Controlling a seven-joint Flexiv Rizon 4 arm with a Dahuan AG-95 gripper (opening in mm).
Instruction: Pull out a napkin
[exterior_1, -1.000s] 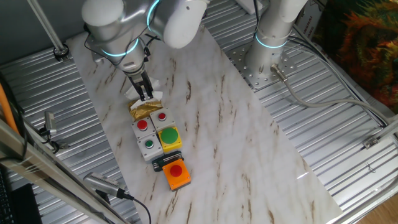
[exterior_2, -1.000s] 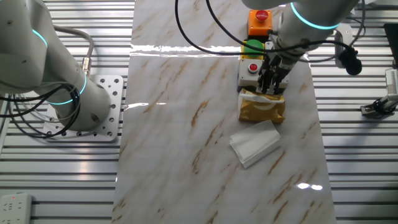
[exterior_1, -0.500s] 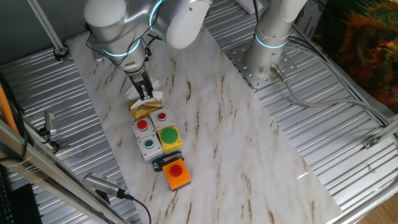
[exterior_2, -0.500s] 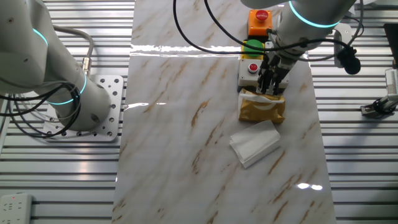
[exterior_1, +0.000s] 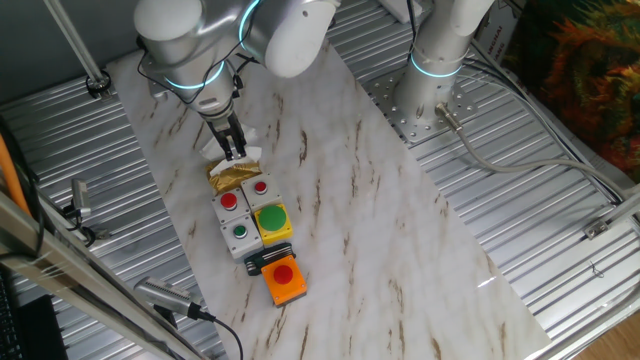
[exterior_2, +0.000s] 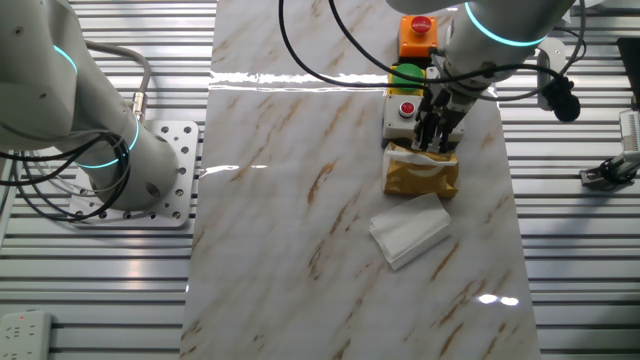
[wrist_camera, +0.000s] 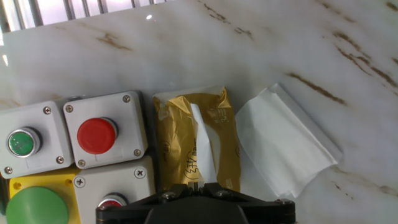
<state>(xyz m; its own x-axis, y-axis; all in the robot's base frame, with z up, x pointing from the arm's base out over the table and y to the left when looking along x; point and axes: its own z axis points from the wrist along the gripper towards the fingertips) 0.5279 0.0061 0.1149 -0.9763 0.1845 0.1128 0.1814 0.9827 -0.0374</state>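
Observation:
A shiny gold packet (wrist_camera: 189, 146) lies on the marble next to the grey button boxes; it also shows in both fixed views (exterior_1: 233, 177) (exterior_2: 422, 172). A white napkin strip (wrist_camera: 202, 152) sticks up out of its slot and runs into my gripper (wrist_camera: 203, 185). The jaws are closed together on the strip's tip, right above the packet (exterior_1: 233, 153) (exterior_2: 436, 146). A second white napkin (wrist_camera: 286, 149) lies flat and creased on the table beside the packet (exterior_2: 410, 230).
Grey button boxes with red and green buttons (wrist_camera: 99, 134) sit against the packet's other side, then a yellow box with a big green button (exterior_1: 272, 220) and an orange box (exterior_1: 284, 279). My own arm's base (exterior_2: 140, 170) stands off the marble slab on the ribbed metal table.

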